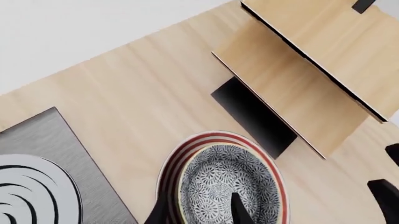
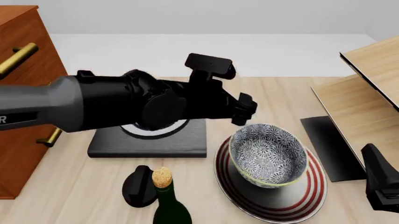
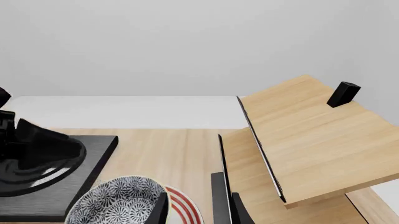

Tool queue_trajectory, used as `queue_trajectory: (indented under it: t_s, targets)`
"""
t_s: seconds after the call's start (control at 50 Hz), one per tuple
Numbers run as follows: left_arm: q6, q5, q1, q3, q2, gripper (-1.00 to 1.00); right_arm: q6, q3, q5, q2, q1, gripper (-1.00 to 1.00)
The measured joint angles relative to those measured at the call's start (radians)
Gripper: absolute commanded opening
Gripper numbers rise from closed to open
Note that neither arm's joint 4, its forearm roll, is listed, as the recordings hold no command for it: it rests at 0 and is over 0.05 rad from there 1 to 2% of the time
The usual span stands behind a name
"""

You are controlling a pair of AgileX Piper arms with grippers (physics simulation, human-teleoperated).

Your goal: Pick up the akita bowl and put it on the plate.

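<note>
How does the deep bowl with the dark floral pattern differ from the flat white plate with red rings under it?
The patterned deep bowl is deep with tall walls; the red-ringed white plate is flat. The bowl is narrower, so the plate's border shows around it. The bowl carries a dense dark floral pattern inside and out, while the plate has plain concentric red rings. Both are round, and the bowl sits on the plate.

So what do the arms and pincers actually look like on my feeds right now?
The left arm has a smooth grey tubular link with a white marking at the picture's left edge, then glossy black, blocky wrist housings with a boxy black module on top. The left pincer shows thin, tapered black fingers. Only a black angular part of the right arm shows; the right pincer has similar dark fingers. No cables visible.
</note>
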Motion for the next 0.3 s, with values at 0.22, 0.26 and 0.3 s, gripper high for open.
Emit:
queue_trajectory:
  t_s: [0.22, 0.26, 0.3]
  targets:
    - [0.031, 0.054, 0.027, -0.007, -0.106, 1.0, 0.0, 0.0, 0.0, 0.0, 0.0, 1.0]
    - [0.037, 0.065, 0.032, -0.008, -0.126, 1.0, 0.0, 0.0, 0.0, 0.0, 0.0, 1.0]
    - [0.042, 0.077, 0.036, -0.009, -0.147, 1.0, 0.0, 0.0, 0.0, 0.0, 0.0, 1.0]
